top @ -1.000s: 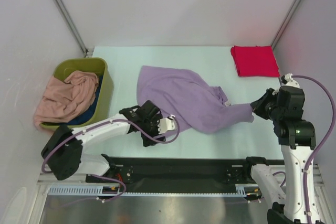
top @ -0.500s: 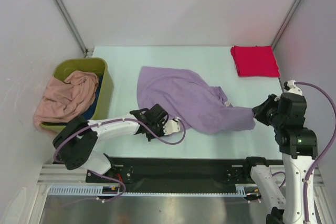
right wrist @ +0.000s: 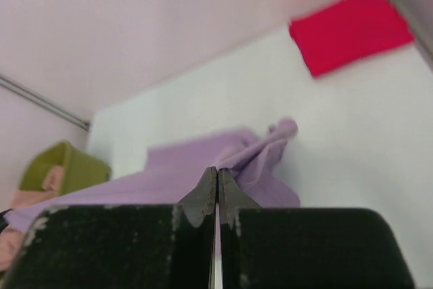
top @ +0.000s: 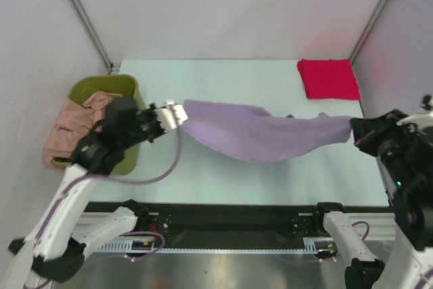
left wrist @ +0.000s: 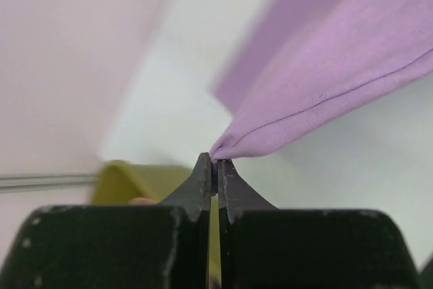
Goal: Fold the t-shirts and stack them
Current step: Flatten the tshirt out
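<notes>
The lavender-purple t-shirt (top: 260, 137) hangs stretched in a long band between my two grippers, above the table. My left gripper (top: 180, 111) is shut on its left end, next to the bin; in the left wrist view the pinched cloth (left wrist: 325, 59) comes out of the closed tips (left wrist: 215, 164). My right gripper (top: 353, 133) is shut on the shirt's right end, and the bunched purple cloth (right wrist: 169, 167) spreads beyond its tips (right wrist: 217, 172). A bright red t-shirt (top: 328, 78) lies folded at the back right corner. A salmon-pink t-shirt (top: 71, 126) spills over the bin.
The olive-green bin (top: 111, 87) stands at the left edge of the table, partly under my left arm. Pale walls with metal corner posts close in the back and sides. The black rail with the arm bases runs along the near edge (top: 230, 225).
My left gripper shut on the shirt's near-left edge and rose up and left toward the bin. The right arm lifted and pulled right, so the shirt went from lying on the table to hanging stretched.
</notes>
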Controlling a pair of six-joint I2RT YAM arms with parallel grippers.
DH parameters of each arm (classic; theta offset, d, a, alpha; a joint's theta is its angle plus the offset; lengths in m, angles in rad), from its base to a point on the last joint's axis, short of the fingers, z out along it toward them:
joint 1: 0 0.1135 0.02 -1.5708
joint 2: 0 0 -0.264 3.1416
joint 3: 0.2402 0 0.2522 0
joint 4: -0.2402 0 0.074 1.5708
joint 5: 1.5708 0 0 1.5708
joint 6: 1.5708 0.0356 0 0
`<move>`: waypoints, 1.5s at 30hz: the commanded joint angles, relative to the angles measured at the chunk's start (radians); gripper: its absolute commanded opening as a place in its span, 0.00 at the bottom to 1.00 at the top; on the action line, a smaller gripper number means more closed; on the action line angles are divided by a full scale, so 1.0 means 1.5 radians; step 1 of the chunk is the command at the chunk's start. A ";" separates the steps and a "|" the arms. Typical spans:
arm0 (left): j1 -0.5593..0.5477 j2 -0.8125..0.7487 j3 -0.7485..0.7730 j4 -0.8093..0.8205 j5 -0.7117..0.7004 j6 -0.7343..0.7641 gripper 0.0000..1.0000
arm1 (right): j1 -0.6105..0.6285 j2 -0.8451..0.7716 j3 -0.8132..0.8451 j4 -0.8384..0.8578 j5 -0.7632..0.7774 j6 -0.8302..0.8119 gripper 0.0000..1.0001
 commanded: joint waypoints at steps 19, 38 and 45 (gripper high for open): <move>0.261 0.443 0.684 0.023 -0.108 0.008 0.00 | -0.022 0.511 0.282 0.419 -0.120 0.020 0.00; 0.305 0.626 0.880 0.241 -0.118 -0.009 0.01 | -0.073 0.759 0.572 0.603 -0.087 0.149 0.00; 0.305 0.478 0.500 0.207 -0.053 0.048 0.00 | -0.072 0.561 0.188 0.577 -0.101 0.072 0.00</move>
